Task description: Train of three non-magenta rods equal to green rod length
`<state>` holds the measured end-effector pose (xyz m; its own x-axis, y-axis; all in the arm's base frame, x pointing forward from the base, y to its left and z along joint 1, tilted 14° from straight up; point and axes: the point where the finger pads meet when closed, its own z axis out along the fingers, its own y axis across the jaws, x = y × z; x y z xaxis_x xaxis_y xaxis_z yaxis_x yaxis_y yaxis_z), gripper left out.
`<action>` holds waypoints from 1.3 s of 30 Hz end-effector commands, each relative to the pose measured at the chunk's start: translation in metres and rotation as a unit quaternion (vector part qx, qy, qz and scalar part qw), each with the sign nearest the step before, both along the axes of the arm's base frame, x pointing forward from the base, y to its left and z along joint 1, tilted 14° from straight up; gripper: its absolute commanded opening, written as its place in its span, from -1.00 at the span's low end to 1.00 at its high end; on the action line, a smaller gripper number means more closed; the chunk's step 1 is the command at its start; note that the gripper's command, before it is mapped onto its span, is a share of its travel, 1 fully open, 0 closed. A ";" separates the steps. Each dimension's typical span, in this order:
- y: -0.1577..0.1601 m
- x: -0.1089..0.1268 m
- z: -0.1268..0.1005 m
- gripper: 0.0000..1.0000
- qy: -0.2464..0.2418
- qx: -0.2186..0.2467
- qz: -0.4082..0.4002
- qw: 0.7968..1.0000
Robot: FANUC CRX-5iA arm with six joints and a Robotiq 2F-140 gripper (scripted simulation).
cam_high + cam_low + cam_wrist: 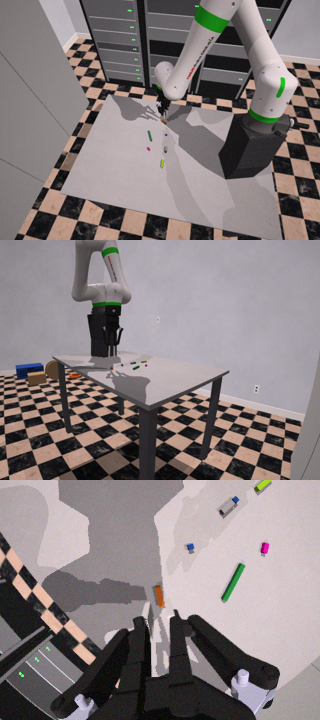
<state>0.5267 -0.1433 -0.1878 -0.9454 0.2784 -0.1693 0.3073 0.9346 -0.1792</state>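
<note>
The gripper [165, 115] [112, 356] [159, 608] is hovering, fingers nearly together around nothing, above the orange rod [163, 121] [111, 367] [159, 596], which is lying near the bench's [116, 180] [180, 379] [290, 625] rack-side edge. Beyond that edge, server racks [146, 51] are standing on checkered floor [134, 222] [116, 446] [50, 611].

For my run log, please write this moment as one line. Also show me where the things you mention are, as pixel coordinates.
gripper [164, 116] [112, 356] [159, 608]: above table, fingers nearly closed, empty | orange rod [163, 121] [111, 368] [159, 596]: on table, ungrasped | train: not complete
</note>
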 end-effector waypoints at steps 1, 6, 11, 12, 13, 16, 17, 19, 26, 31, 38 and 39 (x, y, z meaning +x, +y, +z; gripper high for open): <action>0.000 0.000 0.000 -0.71 0.000 0.000 0.000 1.000; 0.000 0.000 0.000 -0.71 0.000 0.000 0.000 1.000; 0.000 0.000 0.000 -0.71 0.000 0.000 0.000 1.000; 0.000 0.000 0.000 -0.71 0.000 0.000 0.000 1.000; 0.000 0.000 0.000 -0.71 0.000 0.000 0.000 1.000; 0.000 0.000 0.000 -0.71 0.000 0.000 0.000 1.000; 0.000 0.000 -0.001 -0.71 0.000 0.000 0.000 1.000; 0.000 0.000 -0.001 -0.71 0.000 0.000 0.000 1.000; -0.001 0.001 -0.005 -0.71 -0.001 -0.001 0.000 1.000; -0.002 0.001 -0.012 -0.71 -0.001 -0.001 0.000 1.000; -0.004 0.002 -0.020 -0.71 -0.001 -0.001 0.000 1.000; -0.005 0.002 -0.022 -0.71 -0.001 -0.001 0.000 1.000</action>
